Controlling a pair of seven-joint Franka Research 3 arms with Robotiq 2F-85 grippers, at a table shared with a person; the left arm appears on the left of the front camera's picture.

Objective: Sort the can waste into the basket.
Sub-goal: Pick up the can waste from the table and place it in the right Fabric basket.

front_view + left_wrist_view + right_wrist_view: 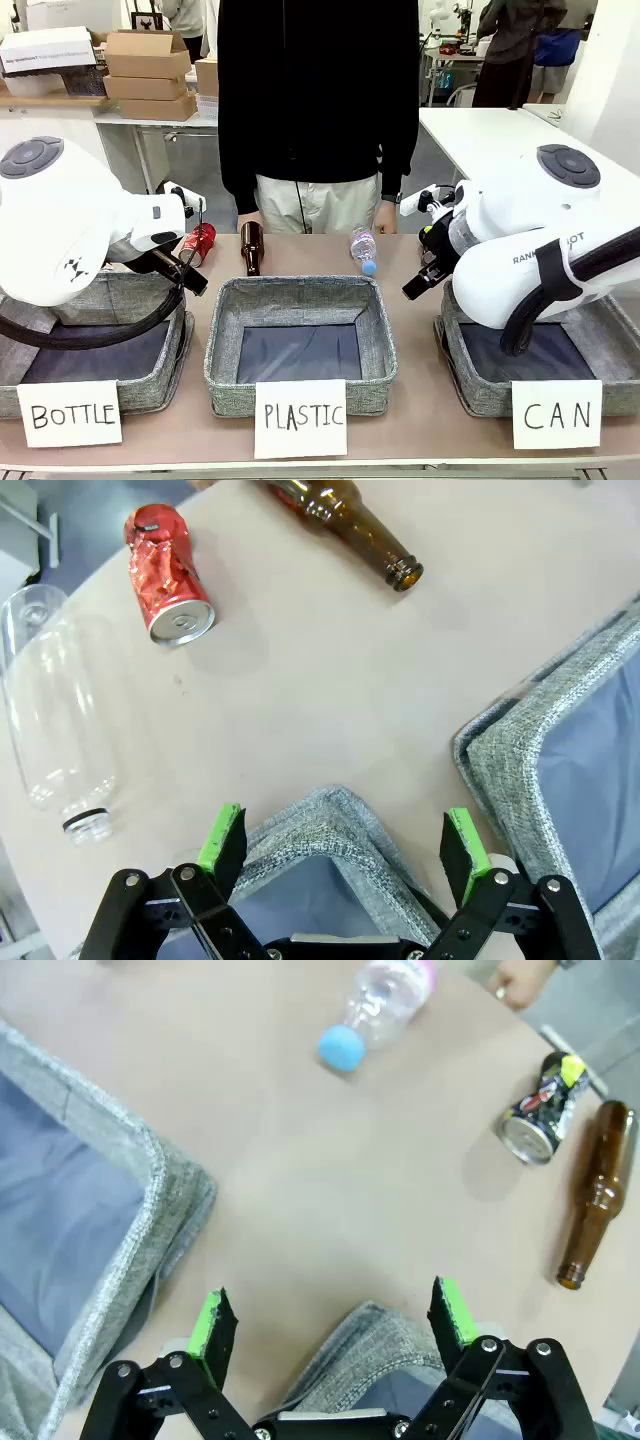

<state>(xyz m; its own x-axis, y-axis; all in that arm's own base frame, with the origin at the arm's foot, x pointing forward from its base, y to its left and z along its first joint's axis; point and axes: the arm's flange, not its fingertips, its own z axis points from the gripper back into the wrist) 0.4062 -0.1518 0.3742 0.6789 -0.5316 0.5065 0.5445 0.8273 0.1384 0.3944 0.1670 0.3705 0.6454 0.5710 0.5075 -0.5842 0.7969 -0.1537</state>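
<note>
Red can [167,575] lies on its side on the table [330,680], crumpled, silver end facing the camera in left wrist view; in front view it shows just past the left arm, near the far edge. Dark can [541,1110] w/ silver end and yellow-green marks also lies on its side on the table, seen fully only in right wrist view, just beside a brown bottle [592,1192] lying flat, not touching it. Neither can is in a basket.

CAN basket [600,345] sits at picture right in front view, white "CAN" sign [556,413] on its near wall; dark floor visible, right arm covers much of it, nothing seen inside. PLASTIC basket [299,292] in the middle: dark floor, nothing in it. BOTTLE basket [120,292] at left, partly hidden by left arm, visible floor bare.

Left gripper [343,842] hangs over the corner of the BOTTLE basket, fingers wide apart, holding nothing. Right gripper [327,1318] same: fingers spread, nothing between them, over a grey basket rim.

Other items on table: second brown bottle [345,518] lying down near the red can, big clear bottle [52,705] w/o cap beside the can, small clear bottle [378,1010] w/ blue cap. Person [318,110] in a dark top stands at the far side.
</note>
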